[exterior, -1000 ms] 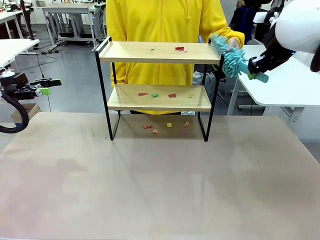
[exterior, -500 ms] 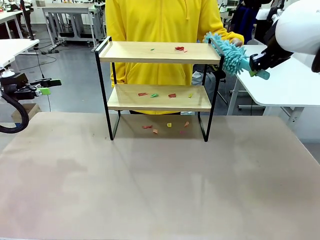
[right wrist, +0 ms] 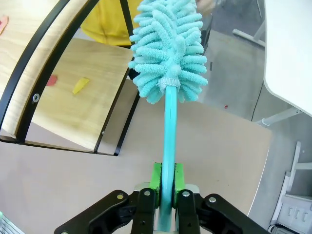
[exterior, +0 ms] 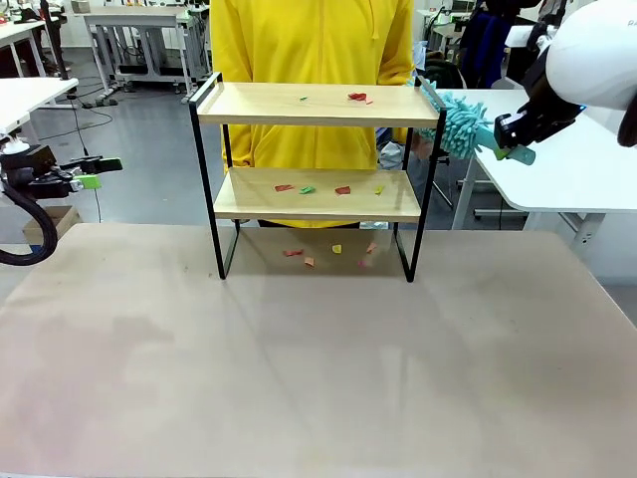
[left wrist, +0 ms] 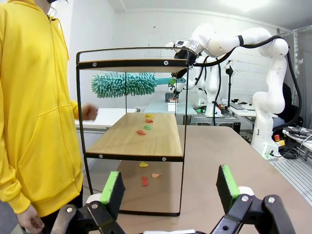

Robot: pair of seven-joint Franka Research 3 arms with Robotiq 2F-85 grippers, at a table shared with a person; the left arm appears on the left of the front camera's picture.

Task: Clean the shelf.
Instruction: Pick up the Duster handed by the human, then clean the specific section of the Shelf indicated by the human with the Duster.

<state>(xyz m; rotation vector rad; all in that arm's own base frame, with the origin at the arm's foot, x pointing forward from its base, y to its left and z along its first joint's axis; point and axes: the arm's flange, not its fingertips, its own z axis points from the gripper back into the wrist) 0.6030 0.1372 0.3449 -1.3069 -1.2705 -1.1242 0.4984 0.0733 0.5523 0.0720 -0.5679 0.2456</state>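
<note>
While your right gripper, upper right of frame, clenches a teal duster by its handle beside the shelf, which stands upper centre littered with coloured scraps, your left gripper hangs released at the left edge.

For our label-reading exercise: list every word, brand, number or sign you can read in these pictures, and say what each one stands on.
No text can be read.
The shelf, the teal duster, the person's yellow hoodie and the table show no print.
Any marking on the background equipment is too small and blurred to read.
</note>
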